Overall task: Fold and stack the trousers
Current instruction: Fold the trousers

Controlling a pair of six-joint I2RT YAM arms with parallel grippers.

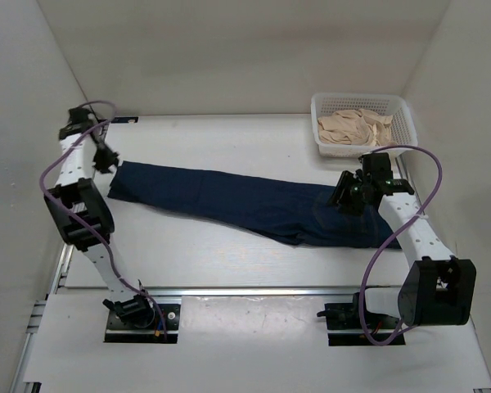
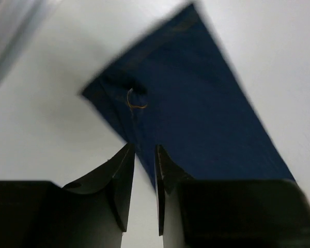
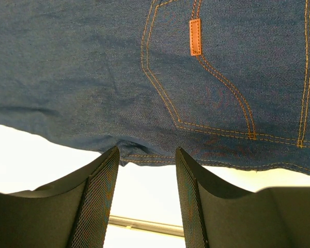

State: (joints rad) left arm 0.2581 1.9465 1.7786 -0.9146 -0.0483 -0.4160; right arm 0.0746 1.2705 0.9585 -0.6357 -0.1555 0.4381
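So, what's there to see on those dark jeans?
The trousers are dark navy denim with orange stitching and a tan tab. They lie flat, legs together, slanting across the white table, hems left, seat right. The left tool and right tool hover open at either end, gripping nothing.

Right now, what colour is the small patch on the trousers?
Orange-tan patch, against the dark blue trousers; the right wrist view shows it best.
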